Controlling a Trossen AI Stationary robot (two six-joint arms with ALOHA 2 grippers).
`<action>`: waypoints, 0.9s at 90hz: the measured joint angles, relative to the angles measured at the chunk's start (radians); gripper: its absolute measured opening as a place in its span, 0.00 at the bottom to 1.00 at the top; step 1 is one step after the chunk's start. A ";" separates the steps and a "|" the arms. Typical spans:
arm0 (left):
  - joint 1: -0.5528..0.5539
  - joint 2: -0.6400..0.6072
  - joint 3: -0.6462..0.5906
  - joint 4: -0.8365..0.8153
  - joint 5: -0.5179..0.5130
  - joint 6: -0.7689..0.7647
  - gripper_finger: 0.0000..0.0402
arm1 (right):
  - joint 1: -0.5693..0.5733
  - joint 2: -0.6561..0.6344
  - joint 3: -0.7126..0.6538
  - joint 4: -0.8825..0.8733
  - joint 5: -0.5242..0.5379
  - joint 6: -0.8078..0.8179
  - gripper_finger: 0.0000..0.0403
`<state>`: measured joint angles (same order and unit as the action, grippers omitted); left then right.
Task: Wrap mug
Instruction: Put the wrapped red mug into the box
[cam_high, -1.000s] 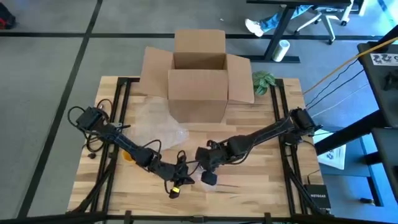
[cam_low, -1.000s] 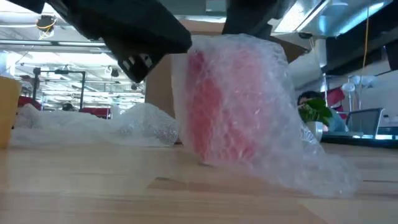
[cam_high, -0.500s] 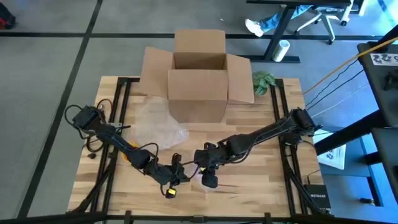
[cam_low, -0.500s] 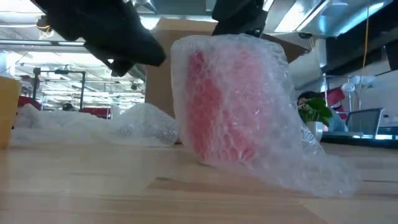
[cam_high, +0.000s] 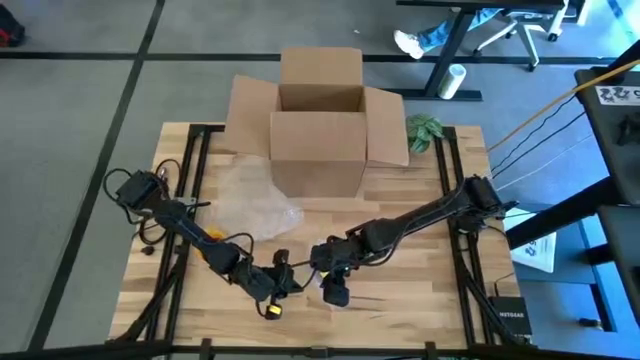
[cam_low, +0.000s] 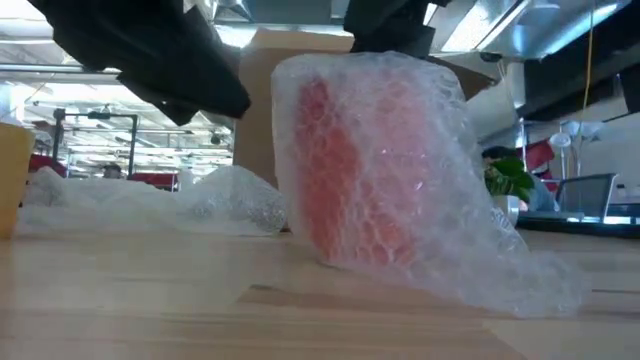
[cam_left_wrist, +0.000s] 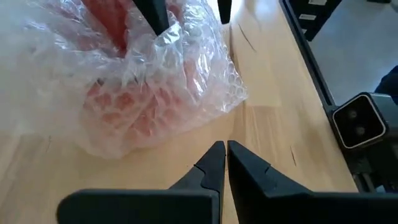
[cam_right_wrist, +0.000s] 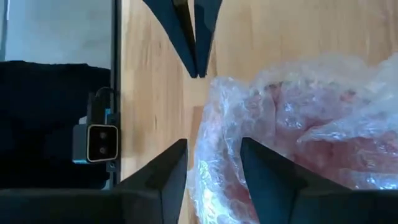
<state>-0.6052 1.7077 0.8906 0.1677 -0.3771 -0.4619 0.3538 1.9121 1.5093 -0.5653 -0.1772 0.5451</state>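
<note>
Low view: a red mug (cam_low: 350, 170) is seen lying wrapped in clear bubble wrap (cam_low: 470, 240), resting on the wooden counter (cam_low: 150, 300) with a loose tail of wrap trailing down to one side. Because that tail is unsecured, the wrapping is judged nearly done but not finished.

From above, the bundle is found near the front middle of the counter, between the two arms. The right gripper (cam_right_wrist: 211, 165) is placed over the bundle, its fingers spread apart with the wrap showing between them; the wrist picture suggests they straddle a fold of the film, probably to pin it so it cannot spring open, though contact cannot be confirmed. The left gripper (cam_left_wrist: 225, 163) is held just beside the bundle, apart from it, with its fingers drawn together on nothing. It is pointed toward the loose edge, likely so that edge can be tucked or pressed next.

Behind the bundle, an open cardboard box (cam_high: 320, 125) is set at the back of the counter, presumably to receive the wrapped mug. A spare crumpled sheet of bubble wrap (cam_high: 255, 200) is left in front of the box, toward the left arm's side.
</note>
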 joint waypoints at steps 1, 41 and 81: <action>0.000 0.000 0.000 0.000 0.000 -0.002 0.00 | 0.000 0.000 0.000 0.000 0.000 0.000 0.34; 0.000 0.000 0.000 0.008 -0.003 -0.030 0.00 | 0.000 0.082 0.006 -0.022 -0.006 -0.002 0.34; 0.000 0.000 0.000 0.011 -0.002 -0.036 0.00 | -0.001 0.085 0.004 -0.045 0.054 -0.041 0.06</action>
<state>-0.6048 1.7077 0.8906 0.1783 -0.3794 -0.4980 0.3527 1.9968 1.5131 -0.6105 -0.1237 0.5038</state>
